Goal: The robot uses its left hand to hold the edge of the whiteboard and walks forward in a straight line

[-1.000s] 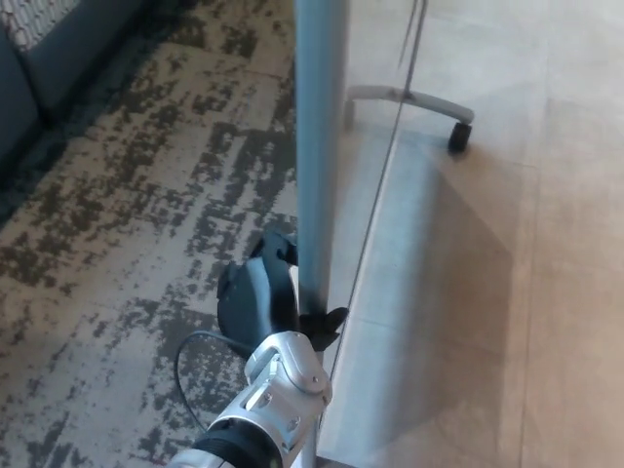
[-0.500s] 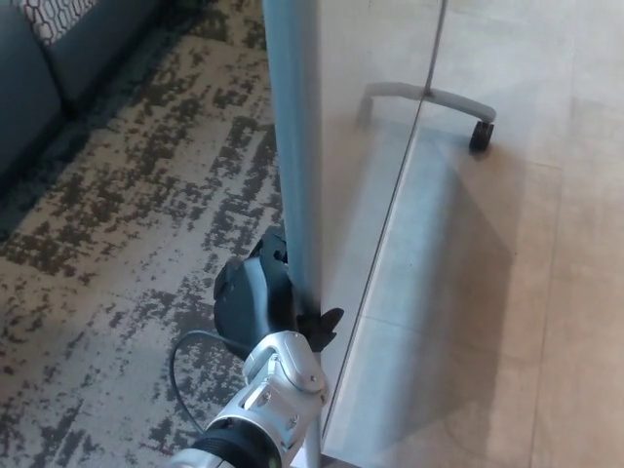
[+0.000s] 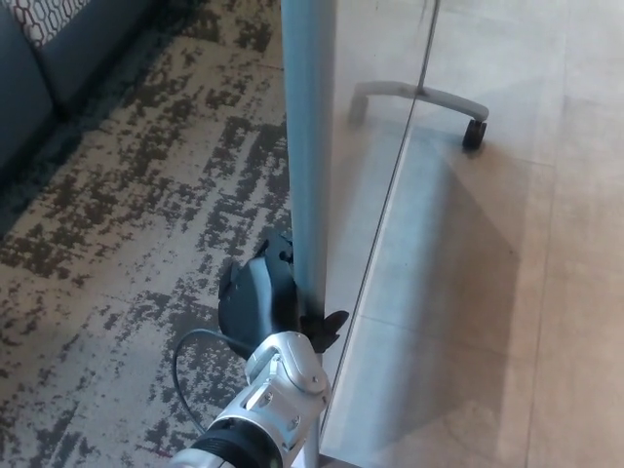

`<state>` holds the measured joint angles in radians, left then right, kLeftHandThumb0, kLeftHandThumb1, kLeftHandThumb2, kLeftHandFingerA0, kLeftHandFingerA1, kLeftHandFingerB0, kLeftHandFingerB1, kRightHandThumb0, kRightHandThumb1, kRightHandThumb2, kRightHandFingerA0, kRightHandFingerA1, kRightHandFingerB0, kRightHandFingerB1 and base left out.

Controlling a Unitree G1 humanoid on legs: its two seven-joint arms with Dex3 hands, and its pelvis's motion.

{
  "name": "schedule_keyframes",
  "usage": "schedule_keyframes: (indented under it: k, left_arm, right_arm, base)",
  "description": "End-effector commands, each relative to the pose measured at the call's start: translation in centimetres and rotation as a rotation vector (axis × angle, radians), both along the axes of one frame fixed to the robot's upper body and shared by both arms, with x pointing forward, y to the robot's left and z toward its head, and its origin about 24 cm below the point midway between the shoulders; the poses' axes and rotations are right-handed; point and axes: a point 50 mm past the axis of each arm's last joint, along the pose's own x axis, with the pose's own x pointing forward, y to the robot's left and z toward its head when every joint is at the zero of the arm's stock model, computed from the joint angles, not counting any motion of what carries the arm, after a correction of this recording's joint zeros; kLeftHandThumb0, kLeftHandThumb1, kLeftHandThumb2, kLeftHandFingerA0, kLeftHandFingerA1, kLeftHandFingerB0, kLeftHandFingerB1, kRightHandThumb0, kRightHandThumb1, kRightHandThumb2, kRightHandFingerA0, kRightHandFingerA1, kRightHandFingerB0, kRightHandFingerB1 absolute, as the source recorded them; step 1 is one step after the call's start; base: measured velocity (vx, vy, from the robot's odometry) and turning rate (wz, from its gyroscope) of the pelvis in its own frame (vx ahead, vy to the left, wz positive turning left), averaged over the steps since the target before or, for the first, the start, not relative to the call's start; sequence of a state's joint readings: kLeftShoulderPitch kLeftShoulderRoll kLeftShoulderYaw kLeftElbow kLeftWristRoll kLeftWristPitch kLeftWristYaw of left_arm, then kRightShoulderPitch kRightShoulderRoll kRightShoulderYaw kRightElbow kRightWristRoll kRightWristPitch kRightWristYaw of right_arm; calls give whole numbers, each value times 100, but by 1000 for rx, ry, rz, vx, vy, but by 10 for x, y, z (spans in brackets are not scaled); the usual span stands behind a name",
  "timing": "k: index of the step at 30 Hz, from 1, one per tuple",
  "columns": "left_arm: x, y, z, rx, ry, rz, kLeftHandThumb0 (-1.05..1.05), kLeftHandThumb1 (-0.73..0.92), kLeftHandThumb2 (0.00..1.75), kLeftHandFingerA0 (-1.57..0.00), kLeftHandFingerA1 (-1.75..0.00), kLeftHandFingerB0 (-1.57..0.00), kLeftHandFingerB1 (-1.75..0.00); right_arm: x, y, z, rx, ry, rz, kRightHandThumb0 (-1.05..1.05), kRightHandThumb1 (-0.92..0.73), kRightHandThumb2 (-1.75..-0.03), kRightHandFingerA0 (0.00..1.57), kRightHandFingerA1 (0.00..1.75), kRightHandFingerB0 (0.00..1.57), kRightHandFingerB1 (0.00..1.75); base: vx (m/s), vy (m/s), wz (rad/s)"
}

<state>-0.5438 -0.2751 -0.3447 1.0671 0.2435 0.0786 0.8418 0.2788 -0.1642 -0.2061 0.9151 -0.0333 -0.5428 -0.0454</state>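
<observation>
Beside whiteboard (image 3: 307, 146), mottled carpet (image 3: 136, 205), pale tiles (image 3: 556, 312)

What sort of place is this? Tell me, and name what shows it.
Probably an office lounge or meeting area: a whiteboard on a castered foot, mottled grey carpet meeting pale floor tiles, and a dark upholstered sofa at the upper left.

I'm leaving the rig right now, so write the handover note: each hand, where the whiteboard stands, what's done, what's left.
Left hand: shut on the whiteboard, gripping its near edge low down.
Right hand: not in view.
Whiteboard: upright, with carpet on its left and pale floor on its right. One caster rests on the pale floor ahead.
Done: grip on the edge taken.
Left: walk straight forward while holding the edge.
</observation>
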Motion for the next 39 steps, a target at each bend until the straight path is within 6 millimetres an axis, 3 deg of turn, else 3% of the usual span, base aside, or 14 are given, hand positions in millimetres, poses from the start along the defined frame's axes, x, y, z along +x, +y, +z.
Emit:
schedule_keyframes:
  k: [1, 8, 9, 14, 15, 17, 19, 23, 25, 27, 29, 32, 34, 39]
  left_arm:
    - [47, -101, 121, -206, -204, -291, -31, 25, 86, -10, -54, -7, -50]
    - [47, -101, 121, -208, -201, -293, -31, 25, 86, -10, -54, -7, -50]
    - [49, -85, 108, -228, -55, -381, -102, 58, 60, 0, 0, 0, 0]
    - [43, -66, 94, -250, 18, -431, -101, 57, 59, 0, 0, 0, 0]
    - [34, -50, 82, -254, 43, -444, -102, 59, 101, 0, -8, 0, 0]
    - [25, -40, 76, -244, 53, -464, -104, 48, 75, 0, 0, 0, 0]
    - [-7, -16, 60, -298, 93, -476, -95, 58, 98, 0, -11, 0, -2]
    - [-11, -14, 61, -306, 103, -480, -95, 58, 98, 0, -11, 0, -2]
    - [-61, 14, 46, -339, 108, -524, -101, 60, 102, 0, -5, 0, 0]
    - [-62, 15, 47, -340, 111, -526, -101, 60, 102, 0, -5, 0, 0]
    - [-138, 63, 36, -366, 165, -526, -102, 62, 102, 0, -7, 0, 0]
    - [-140, 62, 37, -368, 170, -528, -102, 62, 102, 0, -7, 0, 0]
    - [-206, 104, 26, -379, 243, -417, -97, 56, 99, 0, -10, 0, 0]
    - [-251, 131, 22, -344, 303, -328, -93, 54, 98, 0, -18, 0, -4]
  right_arm:
    - [-2, -11, 9, -48, -41, 29, -42, -59, -58, 39, 41, 60, 40]
    - [-2, -11, 9, -48, -41, 29, -42, -59, -58, 39, 41, 60, 40]
    - [0, -10, 9, -58, -41, 37, -41, -60, -59, 39, 40, 61, 40]
    - [2, -11, 10, -60, -48, 38, -40, -60, -58, 39, 40, 61, 40]
    - [2, -13, 10, -63, -46, 30, -40, -60, -58, 40, 41, 62, 41]
    - [1, -13, 9, -51, -47, 26, -38, -60, -58, 35, 41, 60, 40]
    - [0, -9, 8, -58, -41, 48, -38, -61, -58, 35, 40, 60, 40]
    - [0, -9, 8, -61, -40, 51, -38, -61, -58, 35, 40, 60, 40]
    - [0, -8, 8, -72, -43, 62, -39, -59, -58, 42, 40, 61, 40]
    - [0, -8, 8, -72, -43, 62, -39, -59, -58, 42, 40, 61, 40]
    - [2, -9, 8, -112, -25, 90, -43, -60, -58, 43, 40, 63, 40]
    - [2, -9, 8, -113, -25, 90, -43, -60, -58, 43, 40, 63, 40]
    - [6, -11, 10, -129, -32, 103, -42, -59, -58, 44, 41, 64, 40]
    - [11, -12, 12, -128, -37, 112, -42, -60, -58, 43, 43, 63, 40]
  base:
    - [0, 0, 0]
    - [0, 0, 0]
    - [0, 0, 0]
    - [0, 0, 0]
    - [0, 0, 0]
    - [0, 0, 0]
    - [0, 0, 0]
    - [0, 0, 0]
    - [0, 0, 0]
    - [0, 0, 0]
    - [0, 0, 0]
    - [0, 0, 0]
    - [0, 0, 0]
    - [0, 0, 0]
